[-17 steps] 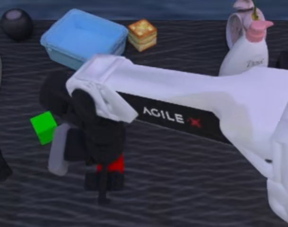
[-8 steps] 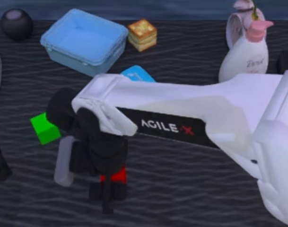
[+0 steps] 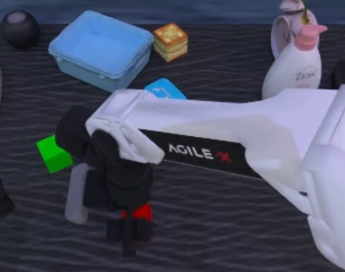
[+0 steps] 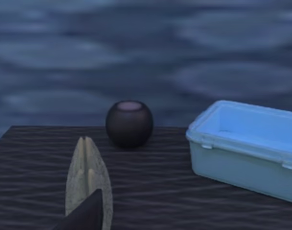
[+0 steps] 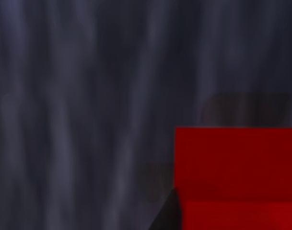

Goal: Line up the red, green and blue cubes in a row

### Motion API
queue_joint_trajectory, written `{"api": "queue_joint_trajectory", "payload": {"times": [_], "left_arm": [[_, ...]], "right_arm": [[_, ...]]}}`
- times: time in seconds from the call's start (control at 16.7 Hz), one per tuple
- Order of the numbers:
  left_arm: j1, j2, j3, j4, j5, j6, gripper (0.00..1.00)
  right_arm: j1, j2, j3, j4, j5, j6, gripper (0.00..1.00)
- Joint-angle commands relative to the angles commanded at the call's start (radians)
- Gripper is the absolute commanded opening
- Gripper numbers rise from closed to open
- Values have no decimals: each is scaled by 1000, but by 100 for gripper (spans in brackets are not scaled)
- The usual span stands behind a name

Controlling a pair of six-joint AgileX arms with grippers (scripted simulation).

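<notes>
Near the front of the dark tabletop, left of centre in the top view, the right claw points straight down with the red cube between its black fingers, which are open, letting go of it; the cube sits at or just above the surface, and I cannot tell whether it touches. The right wrist view shows that cube close up against the tabletop. The green cube lies to the left, near the arm's black wrist but apart from the red one. A blue cube is partly visible, peeking out behind the white arm. A blue tub, patterned block, dark ball and soap bottle stand along the back. The left arm is parked at the left, its claw barely in its wrist view.
</notes>
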Motion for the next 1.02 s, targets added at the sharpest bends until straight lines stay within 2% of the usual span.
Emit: {"api": "queue_joint_trajectory", "payload": {"times": [0.24,0.3,0.84,1.02], "left_arm": [[0,0,0,0,0,0,100],[0,0,0,0,0,0,100],[0,0,0,0,0,0,100],[0,0,0,0,0,0,100]], "right_arm": [[0,0,0,0,0,0,98],[0,0,0,0,0,0,100],[0,0,4,-3,0,-1,100],[5,-11,70,-76,0,-5,100]]}}
